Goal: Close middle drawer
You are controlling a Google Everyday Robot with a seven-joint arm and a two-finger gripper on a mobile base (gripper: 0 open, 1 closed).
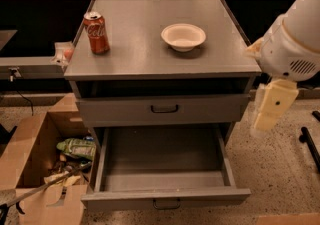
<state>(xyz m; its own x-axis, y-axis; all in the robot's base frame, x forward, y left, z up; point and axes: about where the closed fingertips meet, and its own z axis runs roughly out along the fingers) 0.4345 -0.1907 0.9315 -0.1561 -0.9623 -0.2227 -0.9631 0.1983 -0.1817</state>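
The grey metal cabinet (160,64) has its top drawer (125,111) pushed in. Below it the middle drawer (165,194) is pulled far out towards me and is empty inside. Its low front panel carries a small dark bar handle (166,203). The lowest drawer is hidden under it. My gripper (270,109) hangs from the white arm (292,49) at the right of the cabinet, level with the top drawer, above and to the right of the open drawer's right side, touching nothing.
A red soda can (96,32) and a white bowl (183,36) stand on the cabinet top. An open cardboard box (35,164) with trash sits on the floor at the left of the drawer. A light wood-coloured counter runs behind the cabinet. Speckled floor lies at the right.
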